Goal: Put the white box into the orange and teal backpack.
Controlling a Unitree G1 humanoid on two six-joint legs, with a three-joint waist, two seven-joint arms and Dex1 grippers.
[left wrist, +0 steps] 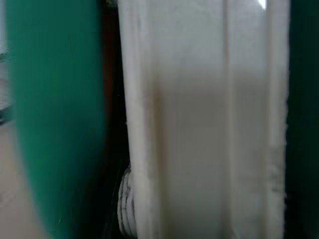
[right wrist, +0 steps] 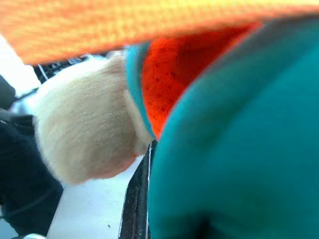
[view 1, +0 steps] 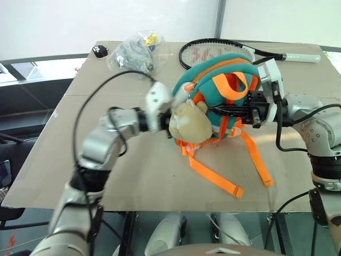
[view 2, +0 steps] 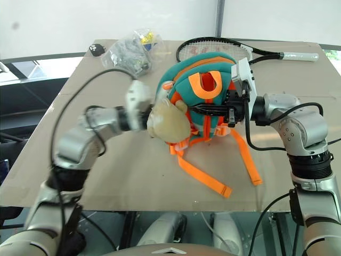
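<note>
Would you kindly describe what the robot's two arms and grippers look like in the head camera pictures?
Both arms are built of rounded, silver-grey metallic segments joined by black rings. Loose black cables loop alongside each arm. The left arm ends in a white, angular wrist housing at the left gripper. The right arm carries a white bracket at the wrist, and the right gripper has slim black fingers.

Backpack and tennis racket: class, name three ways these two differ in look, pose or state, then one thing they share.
1. The orange and teal backpack is soft and rounded; the tennis racket is flat, with a black frame.
2. The backpack stands propped up mid-table; the racket lies flat at the far edge.
3. The right gripper grips the backpack; nothing touches the racket.
Both rest on the table.
</note>
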